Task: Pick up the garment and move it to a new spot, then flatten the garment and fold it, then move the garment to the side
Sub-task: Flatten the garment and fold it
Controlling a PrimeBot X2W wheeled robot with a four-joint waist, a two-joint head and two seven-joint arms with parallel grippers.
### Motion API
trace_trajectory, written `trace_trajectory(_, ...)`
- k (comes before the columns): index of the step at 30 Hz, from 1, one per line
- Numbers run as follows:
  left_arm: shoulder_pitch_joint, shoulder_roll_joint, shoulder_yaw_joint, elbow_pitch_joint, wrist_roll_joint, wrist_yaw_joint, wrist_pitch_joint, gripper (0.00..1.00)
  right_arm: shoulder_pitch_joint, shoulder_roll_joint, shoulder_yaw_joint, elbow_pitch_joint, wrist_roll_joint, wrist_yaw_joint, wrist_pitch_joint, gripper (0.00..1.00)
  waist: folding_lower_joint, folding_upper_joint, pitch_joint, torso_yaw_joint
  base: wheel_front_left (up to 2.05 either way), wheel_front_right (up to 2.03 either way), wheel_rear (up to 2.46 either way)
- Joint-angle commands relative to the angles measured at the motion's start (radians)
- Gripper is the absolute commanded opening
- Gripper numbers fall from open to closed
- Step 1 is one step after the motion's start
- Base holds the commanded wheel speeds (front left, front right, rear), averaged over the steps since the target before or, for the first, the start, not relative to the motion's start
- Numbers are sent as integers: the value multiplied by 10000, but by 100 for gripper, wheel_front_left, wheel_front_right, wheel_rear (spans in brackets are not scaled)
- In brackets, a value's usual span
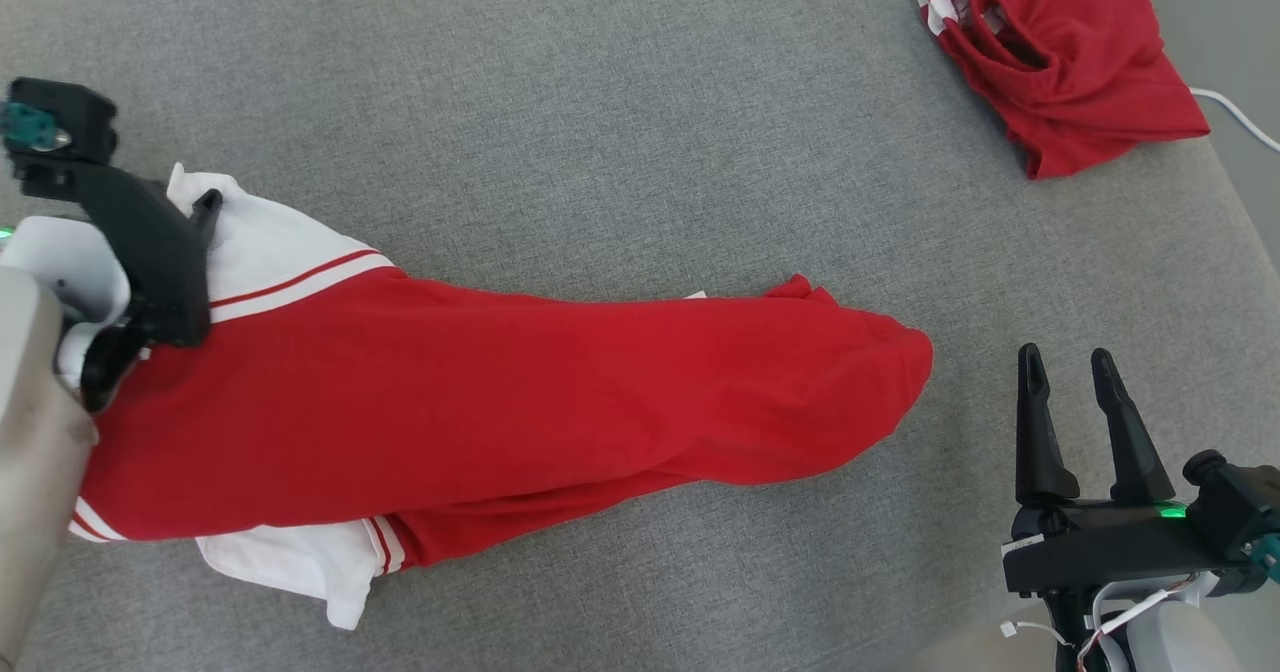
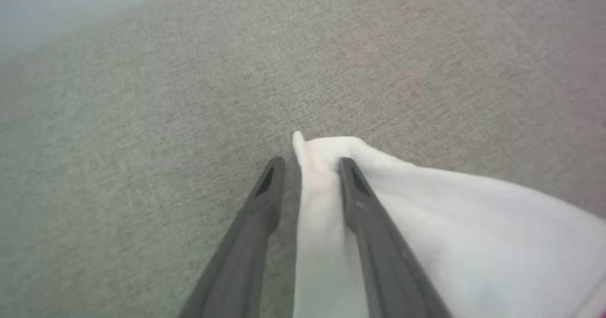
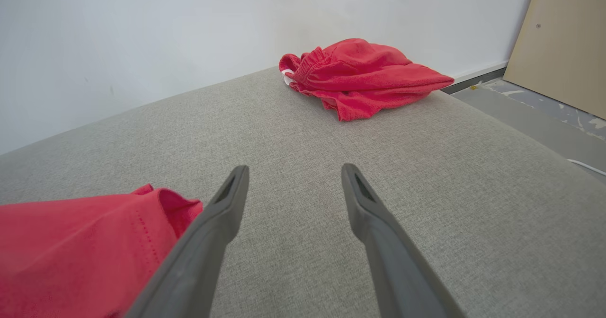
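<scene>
Straddling a soft white sleeve fold (image 2: 426, 214), the left gripper (image 2: 310, 162) at 9 o'clock has its tapered fingers spread, not pinching. The red garment (image 1: 500, 392) lies elongated across the centre of the coarse grey upholstery (image 1: 600, 102). The right gripper (image 1: 1065, 357) is spread at 4 o'clock.

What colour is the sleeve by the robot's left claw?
The sleeve is white with a red stripe; clearest in the head view.

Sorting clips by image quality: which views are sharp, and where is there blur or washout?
Head view: even light, the garment sharp. Left wrist view: hazy and soft, the white sleeve washed out. Right wrist view: clear, the far red clothing in focus.
</scene>
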Motion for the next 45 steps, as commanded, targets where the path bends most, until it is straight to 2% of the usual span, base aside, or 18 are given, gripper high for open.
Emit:
trace_trajectory(1,234,-57,-428,26,-89,-4,134,0,-84,38,-18,-16,46,-27,-47,100,1,0,-13,9,0,0,0)
trace_trajectory(5,-245,194,-755,-282,-173,16,-494,0,-68,42,-38,18,22,-27,-47,100,1,0,-114,38,0,0,0)
trace_trajectory(10,-1181,335,-911,-371,521,203,-2577,0,-54,1,-124,61,-8,-27,-48,100,1,0,-325,148,0,0,0)
trace_trajectory(15,-2371,-22,-852,-313,946,401,-4233,0,-58,-95,-281,92,-87,-27,-48,100,1,0,-566,305,0,0,0)
trace_trajectory(20,-3072,-258,-833,-427,1088,411,-5013,0,92,-109,-442,120,-195,-27,-48,100,1,0,-798,518,0,0,0)
trace_trajectory(27,-3526,-425,-813,-1012,1237,365,-5517,0,311,-139,-524,126,-285,-27,-48,100,1,0,-1310,978,0,0,0)
trace_trajectory(32,-2749,-475,-923,-1721,1104,336,-5597,0,592,-115,-564,262,-315,-27,-47,100,1,0,-1731,1421,0,0,0)
trace_trajectory(37,-1779,-196,-936,-1966,839,441,-5423,0,580,-184,-413,310,-403,-27,-48,100,1,0,-1983,1701,0,0,0)
trace_trajectory(38,-1582,-164,-945,-1947,812,478,-5377,22,553,-200,-388,316,-415,-27,-47,100,1,0,-2010,1716,0,0,0)
trace_trajectory(40,-1203,-54,-950,-1868,755,537,-5336,100,525,-214,-348,324,-420,-27,-47,100,1,0,-2033,1729,0,0,0)
trace_trajectory(45,-361,248,-781,-1750,620,858,-5520,100,576,-243,-275,318,-393,-27,-47,100,1,0,-2062,1680,0,0,0)
